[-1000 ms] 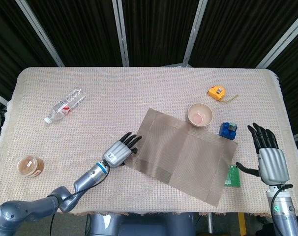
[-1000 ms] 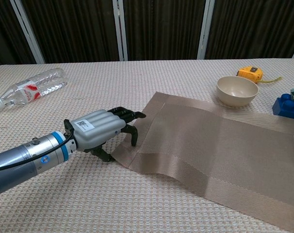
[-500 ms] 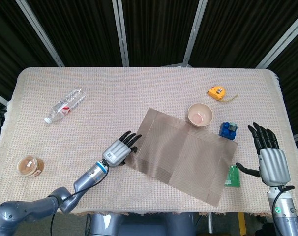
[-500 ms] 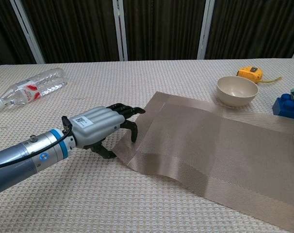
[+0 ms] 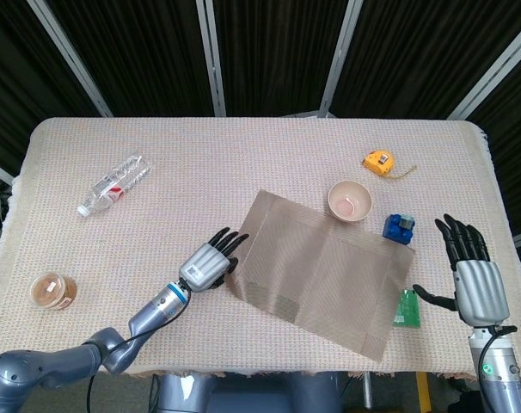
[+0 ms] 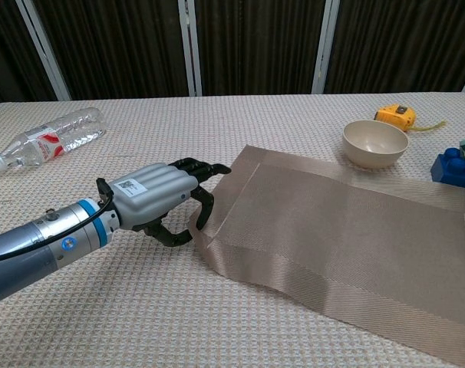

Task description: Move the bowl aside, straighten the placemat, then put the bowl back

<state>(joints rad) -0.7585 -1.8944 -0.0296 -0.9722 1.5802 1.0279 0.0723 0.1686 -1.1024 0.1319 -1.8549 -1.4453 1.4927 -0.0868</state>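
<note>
From the head view, the placemat [image 5: 322, 273] lies skewed on the table [image 5: 200, 163], and the bowl [image 5: 350, 201] sits off it, just past its far edge. The left hand [image 5: 206, 263] holds the mat's left edge, while the right hand [image 5: 474, 284] hovers open, fingers spread, at the table's right side beside a green item [image 5: 407, 308]. A blue block [image 5: 399, 227], yellow tape measure [image 5: 379, 161], plastic bottle [image 5: 113, 183] and small jar [image 5: 53, 290] lie scattered around. In the chest view, the left hand [image 6: 157, 201] curls its fingers around the placemat [image 6: 340, 238] edge, lifting it into a fold; the bowl [image 6: 375, 142] stands upright beyond.
</note>
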